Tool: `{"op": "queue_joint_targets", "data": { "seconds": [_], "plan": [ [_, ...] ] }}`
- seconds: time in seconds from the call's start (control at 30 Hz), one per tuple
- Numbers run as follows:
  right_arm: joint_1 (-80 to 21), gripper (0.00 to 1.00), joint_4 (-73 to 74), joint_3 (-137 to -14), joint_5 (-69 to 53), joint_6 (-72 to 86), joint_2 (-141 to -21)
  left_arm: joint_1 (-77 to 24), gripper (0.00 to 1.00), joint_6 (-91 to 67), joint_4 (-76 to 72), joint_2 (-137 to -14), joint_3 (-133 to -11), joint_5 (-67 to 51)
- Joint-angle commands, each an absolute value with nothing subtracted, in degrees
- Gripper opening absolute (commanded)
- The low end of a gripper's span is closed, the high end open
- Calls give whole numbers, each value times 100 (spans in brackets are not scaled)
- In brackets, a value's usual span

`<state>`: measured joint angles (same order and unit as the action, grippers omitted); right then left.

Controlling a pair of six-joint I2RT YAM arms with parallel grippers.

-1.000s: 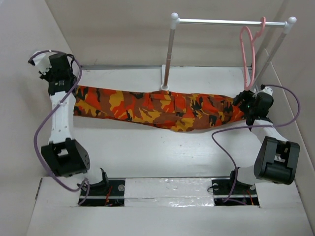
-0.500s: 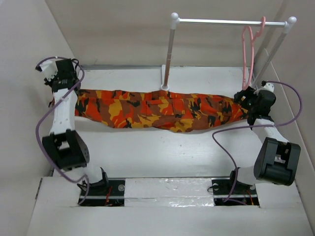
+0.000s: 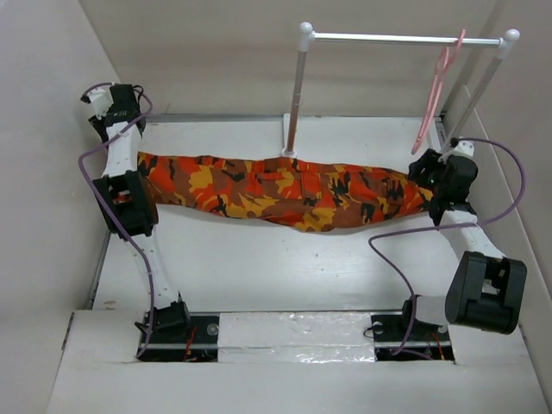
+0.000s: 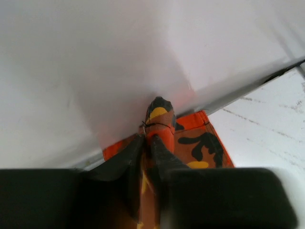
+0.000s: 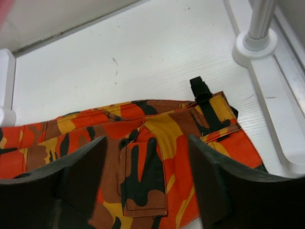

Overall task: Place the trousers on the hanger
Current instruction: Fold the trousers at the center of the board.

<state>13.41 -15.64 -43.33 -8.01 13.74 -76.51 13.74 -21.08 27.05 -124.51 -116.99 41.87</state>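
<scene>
Plainly soft goods: the trousers [image 3: 285,190] lie stretched across the table [image 3: 259,267] from 9 o'clock to 3 o'clock. The camouflage cloth is limp and probably light, and would likely sag wherever it is unsupported. The best hold is judged to be a bunched hem or waistband edge, not a flat panel.

The pink hanger [image 3: 434,99] hangs at 2 o'clock from the rail stand [image 3: 297,95]; only the overhead shows it whole.

The left wrist view shows what the overhead hides. The left gripper [image 4: 148,138], at 10 o'clock by the side wall, is pinched tight on a raised tuck of fabric.

The right wrist view shows the right gripper [image 5: 145,143] spread wide over the 3 o'clock end, above a flap pocket [image 5: 143,181] and black strap [image 5: 200,90], holding nothing.
</scene>
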Motion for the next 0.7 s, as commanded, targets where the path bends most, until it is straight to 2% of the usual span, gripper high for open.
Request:
{"op": "queue_joint_targets", "data": {
  "seconds": [0.0,0.03,0.07,0.1,0.13,0.23,0.27,0.33,0.37,0.4,0.43,0.5,0.53,0.63,0.67],
  "plan": [
    [1231,56,-1626,-4386,-396,1239,-7217,1590,29,-1934,2645,-12655,-12163,4097],
    [1230,36,-1591,-4368,-317,1248,-7207,1591,38,-1995,2715,-12743,-12138,4078],
    [1230,6,-1443,-4359,-238,1248,-7207,1591,46,-2030,2707,-12727,-12042,4017],
    [1230,0,-1398,-4351,-211,1257,-7216,1591,52,-2100,2690,-12692,-11815,3938],
    [1230,0,-1380,-4324,-211,1248,-7259,1539,60,-2257,2672,-12509,-11647,3833],
    [1283,0,-1240,-4281,-307,1301,-7277,1320,74,-2294,2137,-11816,-10699,3648],
    [1335,5,-1126,-4254,-238,1327,-7251,1266,75,-2346,2040,-11604,-10479,3639],
    [1440,23,-1081,-4105,-28,1450,-7181,1091,74,-2390,1645,-10938,-9645,3447],
    [1546,43,-1090,-3887,-26,1511,-7111,1090,71,-2530,1539,-10690,-9363,3393],
    [1808,50,-1081,-3763,-26,1721,-7084,1003,67,-2540,1181,-10453,-8690,3332],
    [1941,55,-1116,-3614,-26,1801,-7049,1002,59,-2540,1021,-10033,-8353,3166],
    [2344,60,-1388,-3174,45,1968,-6979,949,43,-2810,949,-9722,-7634,3016],
    [2442,60,-1415,-3086,-278,2030,-6961,1001,26,-2847,941,-9512,-7411,2788],
    [2601,60,-1705,-3014,-657,2109,-7206,1238,10,-3102,923,-9230,-6751,2184],
    [2602,60,-1583,-3093,-737,2153,-7329,1300,10,-3155,923,-9185,-6637,2014]
  ]
}}
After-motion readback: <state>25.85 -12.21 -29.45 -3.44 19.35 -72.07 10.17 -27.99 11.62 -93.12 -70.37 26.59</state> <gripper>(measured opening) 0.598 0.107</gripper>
